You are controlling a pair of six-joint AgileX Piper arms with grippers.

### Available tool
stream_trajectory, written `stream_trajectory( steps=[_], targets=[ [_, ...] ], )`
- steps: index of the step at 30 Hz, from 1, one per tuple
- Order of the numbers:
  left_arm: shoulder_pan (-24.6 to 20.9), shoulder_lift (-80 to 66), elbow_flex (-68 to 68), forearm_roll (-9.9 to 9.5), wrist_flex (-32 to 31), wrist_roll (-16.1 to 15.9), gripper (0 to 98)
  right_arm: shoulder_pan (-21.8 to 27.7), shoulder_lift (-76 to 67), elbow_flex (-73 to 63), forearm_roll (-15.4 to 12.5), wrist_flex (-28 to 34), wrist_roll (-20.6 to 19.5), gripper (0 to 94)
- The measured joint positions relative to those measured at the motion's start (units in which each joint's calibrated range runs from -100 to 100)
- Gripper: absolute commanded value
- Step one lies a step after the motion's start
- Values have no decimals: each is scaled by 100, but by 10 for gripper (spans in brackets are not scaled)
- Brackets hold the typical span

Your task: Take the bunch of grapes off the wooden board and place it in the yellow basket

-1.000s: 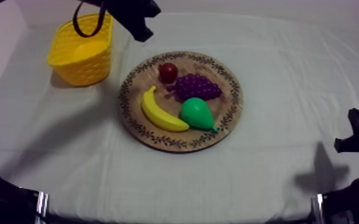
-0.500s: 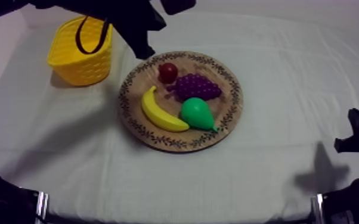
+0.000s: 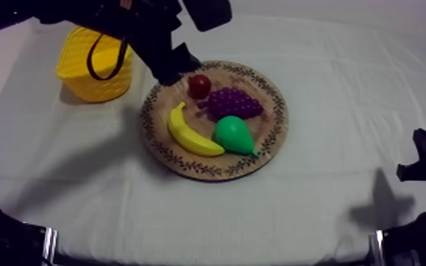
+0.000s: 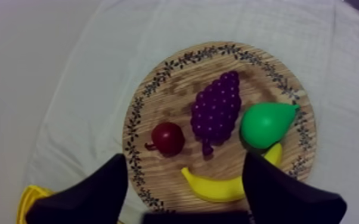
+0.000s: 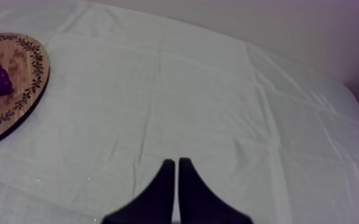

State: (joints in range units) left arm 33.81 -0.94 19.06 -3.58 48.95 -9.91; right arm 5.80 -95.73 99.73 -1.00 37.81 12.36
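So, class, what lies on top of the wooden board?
On the wooden board lie a small red fruit, a bunch of grapes, a banana and a pear. The left pincer covers a bit of its rim.

Grapes (image 3: 233,103), banana (image 3: 190,133) and pear (image 3: 233,135) on the board (image 3: 278,106); basket (image 3: 81,85) to its left.

**3 views, 1 shared board**

Top view: far off, slanting down on the whole wooden board (image 3: 272,117) and yellow basket (image 3: 81,83). Left wrist view: close above that board, facing down. Right wrist view: low over the cloth (image 5: 188,89), catching the board's edge.
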Motion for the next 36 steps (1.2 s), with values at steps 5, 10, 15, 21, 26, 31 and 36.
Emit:
stream_trajectory(
  steps=[5, 10, 15, 21, 26, 31, 36],
  targets=[
    [31, 7, 49, -6, -7, 20, 788, 0, 0, 0, 0, 0, 0, 2],
    [85, 125, 48, -25, -49, 44, 784, 0, 0, 0, 0, 0, 3, 2],
    [128, 313, -16, -41, -116, 58, 780, 0, 0, 0, 0, 0, 3, 2],
    [157, 664, -216, -53, -150, 37, 772, 0, 0, 0, 0, 0, 3, 2],
    [174, 1018, -480, -64, -33, -21, 771, 0, 0, 0, 0, 0, 3, 2],
    [210, 1411, -783, -154, 161, -12, 762, 0, 0, 0, 0, 0, 3, 2],
    [228, 1801, -1080, -204, 211, 14, 758, 0, 0, 0, 0, 0, 3, 2]
  ],
)
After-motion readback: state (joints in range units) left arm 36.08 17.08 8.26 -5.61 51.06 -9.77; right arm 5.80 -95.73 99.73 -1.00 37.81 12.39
